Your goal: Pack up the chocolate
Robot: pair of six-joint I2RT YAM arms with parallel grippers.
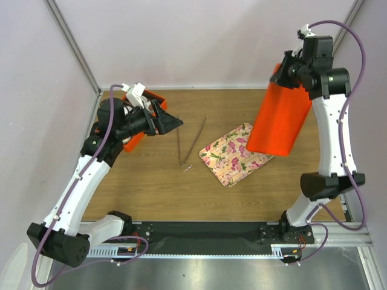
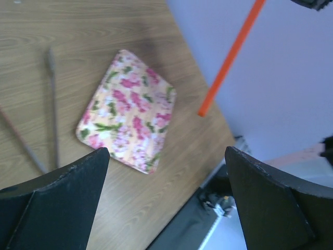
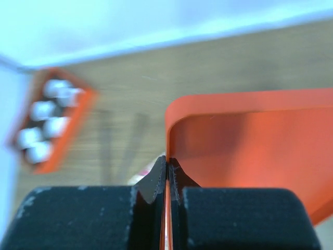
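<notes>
right tool [image 3: 167, 172] clenching bin [image 1: 279, 121] rim above tray [image 1: 233, 154]; left tool [image 1: 171, 124] gaping, empty. needing firm pinch, level lowering.

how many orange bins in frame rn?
2. One bin is clamped in the right gripper, raised at right; the other bin sits back left, partly hidden by the left arm.

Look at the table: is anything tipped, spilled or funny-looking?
The orange container looks odd: it hangs tilted in the air, pinched by its edge in the right gripper, near the flowered tray. Nothing looks spilled.
</notes>
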